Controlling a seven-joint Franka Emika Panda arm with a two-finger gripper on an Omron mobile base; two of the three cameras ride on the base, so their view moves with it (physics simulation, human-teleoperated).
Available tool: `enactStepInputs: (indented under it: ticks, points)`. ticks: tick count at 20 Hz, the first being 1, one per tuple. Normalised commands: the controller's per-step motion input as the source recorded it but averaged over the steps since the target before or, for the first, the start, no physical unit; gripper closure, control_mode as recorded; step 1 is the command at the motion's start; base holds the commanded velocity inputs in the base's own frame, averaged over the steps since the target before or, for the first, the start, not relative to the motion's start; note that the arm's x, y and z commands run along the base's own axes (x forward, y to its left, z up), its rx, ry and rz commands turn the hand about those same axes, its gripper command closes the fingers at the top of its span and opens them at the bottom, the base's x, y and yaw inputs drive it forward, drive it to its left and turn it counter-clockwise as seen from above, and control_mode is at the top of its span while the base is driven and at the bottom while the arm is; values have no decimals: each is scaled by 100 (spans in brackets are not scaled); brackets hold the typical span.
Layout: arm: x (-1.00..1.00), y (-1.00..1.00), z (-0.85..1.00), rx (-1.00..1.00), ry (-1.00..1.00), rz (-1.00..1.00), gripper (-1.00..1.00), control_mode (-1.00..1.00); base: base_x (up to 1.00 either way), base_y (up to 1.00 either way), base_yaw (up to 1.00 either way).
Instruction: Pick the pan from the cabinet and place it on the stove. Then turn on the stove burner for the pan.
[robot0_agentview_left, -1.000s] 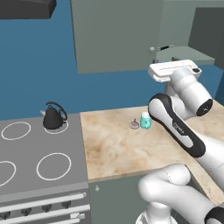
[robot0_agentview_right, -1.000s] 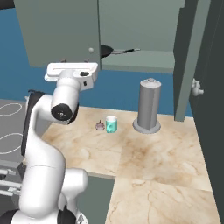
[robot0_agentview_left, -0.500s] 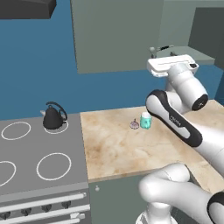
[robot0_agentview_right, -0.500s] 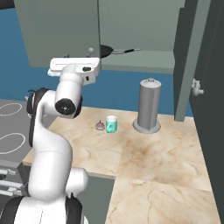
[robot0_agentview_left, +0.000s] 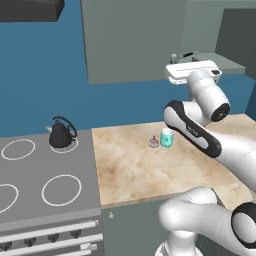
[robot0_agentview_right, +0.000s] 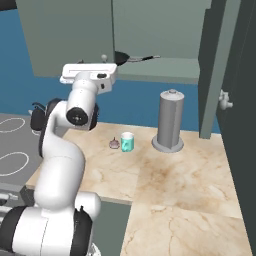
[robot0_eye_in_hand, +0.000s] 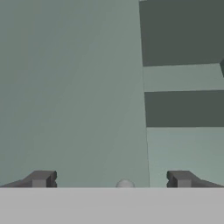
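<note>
So the big worry here is the cabinet (robot0_agentview_right: 150, 35) itself: half of it has the door swung out at the right edge of the right base view, but the other door is closed, and in the hand view that closed door takes up the whole left side with its little round knob (robot0_eye_in_hand: 124, 184) sitting bottom center, right between the finger tips. If the arm pushes forward from here I'd guess it bumps the door or the knob instead of going into the opening, which is off in the upper right of the hand view. The arm is raised high, elbow bent over the marble counter (robot0_agentview_right: 170, 175), with the white hand level and pointing at the cabinet front, just below and beside the open shelf. The gripper (robot0_eye_in_hand: 111, 179) is spread as wide as it goes, nothing between the fingers. The pan (robot0_agentview_right: 122, 57) is on the lower shelf, top center of the right base view, handle sticking out to the right, just above and behind the hand, so it needs to shift over and up a bit to reach it. Grabbing that thin handle could let the pan tip or twist, I think. The stove (robot0_agentview_left: 45, 180) is lower left in the left base view, and the kettle (robot0_agentview_left: 61, 134) already occupies its back burner. The teal cup (robot0_agentview_right: 127, 142) on the counter sits under the arm's path, so a low swing could knock it.
</note>
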Motion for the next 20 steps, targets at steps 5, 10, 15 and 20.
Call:
enactStepInputs:
  ticks: [5, 10, 15, 20]
  points:
    - [27, 0, 0, 0, 0, -2, -100, -100, 0, 0, 0]
    - [27, 0, -1, 0, 0, -1, -100, -100, 0, 0, 0]
    - [26, 0, -3, 0, 0, 0, -100, -100, 0, 0, 0]
    - [21, -1, -7, 0, 0, 0, -100, -100, 0, 0, 0]
